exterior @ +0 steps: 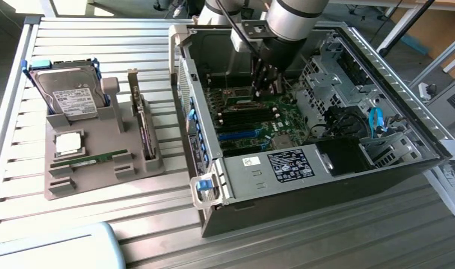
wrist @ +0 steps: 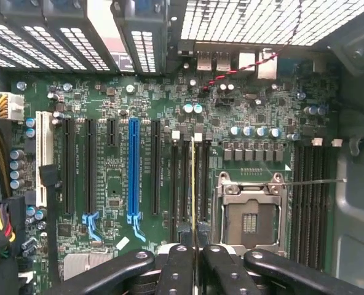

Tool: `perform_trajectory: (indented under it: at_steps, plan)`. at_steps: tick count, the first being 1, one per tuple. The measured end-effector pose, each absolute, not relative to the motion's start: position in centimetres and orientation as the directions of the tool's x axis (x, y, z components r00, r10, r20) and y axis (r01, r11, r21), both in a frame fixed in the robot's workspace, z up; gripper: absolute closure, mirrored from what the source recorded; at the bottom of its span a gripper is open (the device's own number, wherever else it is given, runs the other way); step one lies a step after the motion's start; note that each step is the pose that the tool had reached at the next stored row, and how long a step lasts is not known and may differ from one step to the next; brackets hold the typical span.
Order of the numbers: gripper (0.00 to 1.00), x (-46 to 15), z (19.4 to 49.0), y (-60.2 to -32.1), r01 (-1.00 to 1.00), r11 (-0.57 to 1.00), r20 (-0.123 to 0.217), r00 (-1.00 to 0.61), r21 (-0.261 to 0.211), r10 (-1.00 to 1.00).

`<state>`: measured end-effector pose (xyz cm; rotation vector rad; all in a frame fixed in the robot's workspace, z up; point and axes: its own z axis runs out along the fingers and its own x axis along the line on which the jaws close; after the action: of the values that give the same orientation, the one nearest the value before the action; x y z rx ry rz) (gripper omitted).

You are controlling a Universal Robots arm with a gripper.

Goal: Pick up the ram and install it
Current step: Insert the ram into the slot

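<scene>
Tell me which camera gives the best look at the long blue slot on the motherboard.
The wrist view: the blue slot shows end to end, face on, between black slots on the motherboard. The exterior view shows it at a slant, as a blue strip inside the computer case.

The computer case (exterior: 242, 185) is lying open at the worktop's (exterior: 160, 207) edge on the exterior view's right, with the motherboard (exterior: 258, 117) sitting on its floor. The tray (exterior: 100, 134) is resting just beside it on the exterior view's left, carrying the hard drive (exterior: 70, 95) at its far end and the expansion card (exterior: 143, 123) along its case-side edge. The gripper (exterior: 263, 92) is hanging inside the case, holding the ram (wrist: 193, 184) edge-on over the motherboard's slots.
</scene>
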<state>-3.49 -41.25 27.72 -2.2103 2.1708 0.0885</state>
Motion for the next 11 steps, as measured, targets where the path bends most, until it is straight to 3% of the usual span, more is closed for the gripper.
perform_trajectory:
  at_steps: [11]
  plan:
    - [0.87,-2.9,26.0,-42.1,-1.000,-0.018,-0.070,0.017,0.011,-0.997]
